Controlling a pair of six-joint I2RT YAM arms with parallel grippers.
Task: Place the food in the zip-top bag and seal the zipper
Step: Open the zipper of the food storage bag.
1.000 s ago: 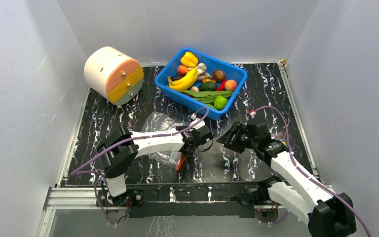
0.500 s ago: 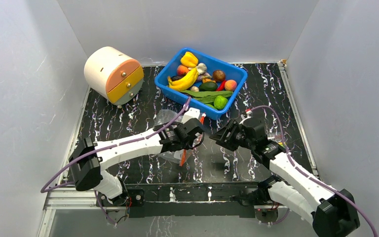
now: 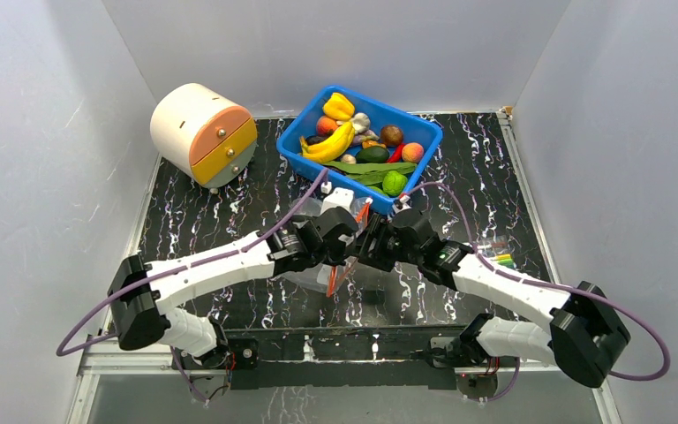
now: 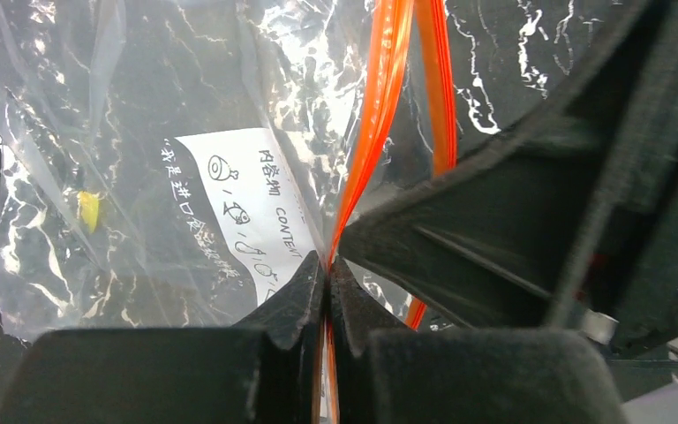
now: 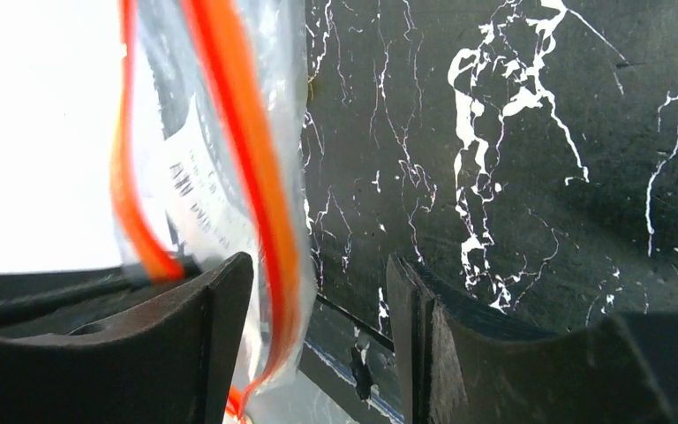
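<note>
The clear zip-top bag (image 4: 141,177) hangs from my left gripper (image 4: 327,265), which is shut on its orange-red zipper strip (image 4: 380,115). In the top view the left gripper (image 3: 346,243) and right gripper (image 3: 372,243) meet at mid-table, with the strip (image 3: 335,278) hanging below them. My right gripper (image 5: 318,300) is open, and one side of the bag's mouth strip (image 5: 247,150) hangs between its jaws, close to the left finger. The food lies in the blue bin (image 3: 424,132): banana (image 3: 331,143), green leaves (image 3: 366,168), lime (image 3: 395,183), peach (image 3: 412,152).
A round cream drawer unit (image 3: 201,132) with orange and yellow fronts stands at the back left. A small coloured object (image 3: 499,258) lies near the table's right edge. White walls close in the black marbled table on three sides.
My left arm has stretched out, carrying the bag up and towards the bin. My right gripper has moved left up to the bag's mouth, beside the left gripper.
</note>
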